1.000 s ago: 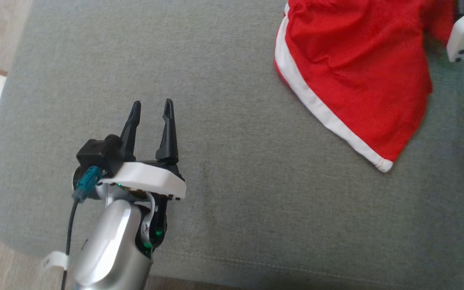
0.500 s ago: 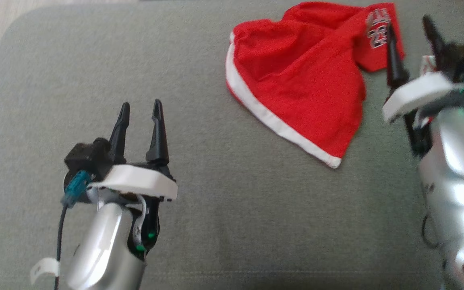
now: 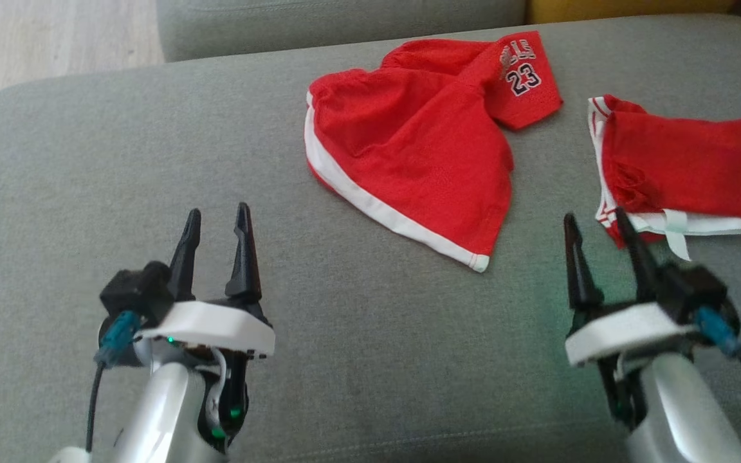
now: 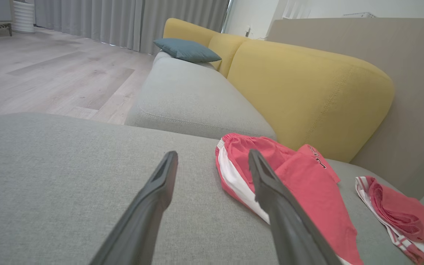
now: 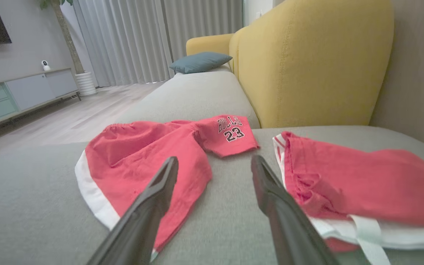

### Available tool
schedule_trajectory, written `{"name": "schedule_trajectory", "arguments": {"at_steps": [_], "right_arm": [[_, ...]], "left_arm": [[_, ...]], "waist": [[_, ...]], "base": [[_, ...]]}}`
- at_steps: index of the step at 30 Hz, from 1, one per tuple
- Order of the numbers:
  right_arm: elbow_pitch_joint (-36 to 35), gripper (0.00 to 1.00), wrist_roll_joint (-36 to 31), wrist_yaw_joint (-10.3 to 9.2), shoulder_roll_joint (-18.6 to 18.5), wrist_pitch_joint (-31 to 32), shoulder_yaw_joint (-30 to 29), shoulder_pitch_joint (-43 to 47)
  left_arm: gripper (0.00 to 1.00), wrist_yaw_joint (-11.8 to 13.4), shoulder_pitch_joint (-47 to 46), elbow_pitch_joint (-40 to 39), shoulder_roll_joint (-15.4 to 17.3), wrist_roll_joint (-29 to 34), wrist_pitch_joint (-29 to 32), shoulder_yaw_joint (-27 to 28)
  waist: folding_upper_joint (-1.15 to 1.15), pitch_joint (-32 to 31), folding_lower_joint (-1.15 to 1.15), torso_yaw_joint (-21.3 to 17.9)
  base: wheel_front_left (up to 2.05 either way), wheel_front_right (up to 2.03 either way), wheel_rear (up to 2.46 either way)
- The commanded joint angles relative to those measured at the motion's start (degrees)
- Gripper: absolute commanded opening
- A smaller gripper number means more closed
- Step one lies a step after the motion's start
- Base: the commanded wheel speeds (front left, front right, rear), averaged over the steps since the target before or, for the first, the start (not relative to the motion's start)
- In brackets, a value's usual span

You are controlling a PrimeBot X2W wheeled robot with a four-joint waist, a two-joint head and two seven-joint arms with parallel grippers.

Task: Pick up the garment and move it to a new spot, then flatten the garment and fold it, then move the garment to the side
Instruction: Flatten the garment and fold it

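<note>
Spread over a broad grey fabric sofa cushion (image 3: 377, 360), bearing two garments. Seen from a head camera swung round within the last second, now taking in both arms. Mid-cushion: crumpled red mesh shorts with white trim and a "23" patch (image 3: 422, 148), unflattened, probably next to pick up. At the right: a folded red garment with striped white edge (image 3: 686, 167), likely finished. Left gripper (image 3: 216, 215) and right gripper (image 3: 592, 218): fingers spread, empty, the right drawn back from the shorts.

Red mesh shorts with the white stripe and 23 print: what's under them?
The red mesh shorts lie crumpled on the grey fabric sofa cushion, which shows all around them. Anything beneath the cloth is covered.
</note>
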Motion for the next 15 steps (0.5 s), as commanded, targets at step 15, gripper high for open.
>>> {"name": "schedule_trajectory", "arguments": {"at_steps": [15], "right_arm": [[-7.7,1.0,3.0,0.37,0.7,1.5,4.0,4.6]], "left_arm": [[1.0,-0.5,-0.5,-2.4,0.6,0.1,-0.3,1.9]], "waist": [[0.0,0.3,0.0,-0.4]], "base": [[0.0,0.0,0.0]]}}
